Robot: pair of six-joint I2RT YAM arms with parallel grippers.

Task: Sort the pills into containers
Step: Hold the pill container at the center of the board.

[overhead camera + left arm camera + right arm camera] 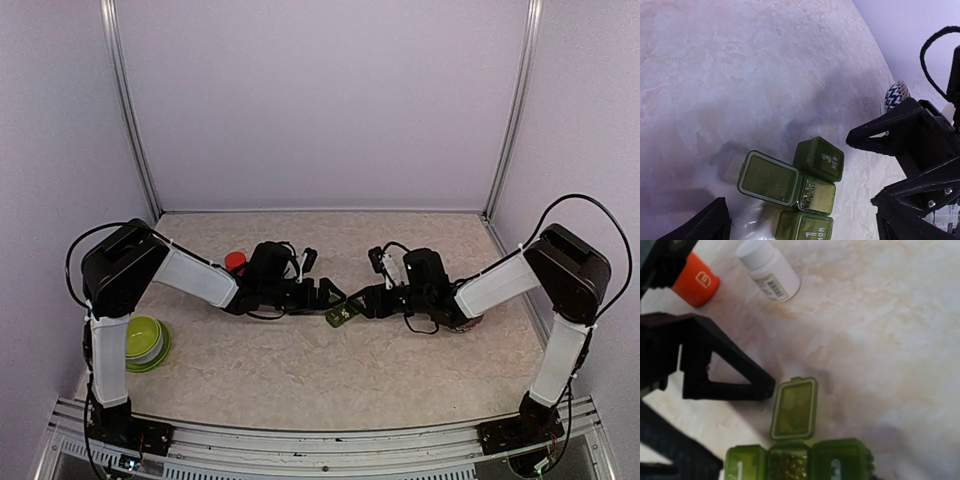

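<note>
Two robot arms lean in from the near corners of a pale, marbled bench (300,360) and meet around its middle. At the left edge, a lime-green bowl (148,342) sits close to the near left corner. Further in and toward the back stands a red bottle (235,262); the right wrist view shows a white bottle (769,270) near it. Next is the left claw (333,296), its fingers spread wide apart and clear of the strip.

Between the two claws, about mid-bench, lie the containers (342,316). They form a short, dark olive-green plastic strip of three small square compartments joined in a row. The two end compartments are shut, their lids marked in white with a 1 and a 3. The middle lid is swung fully open and lies flat beside the strip, with a paler rim around it. Tiny pieces glint inside that open compartment.

Just right of the strip is the right claw (363,300); its fingers are partly open and closing. Beneath the right arm, a blue-and-white zigzag-patterned object (896,95) peeks out.
</note>
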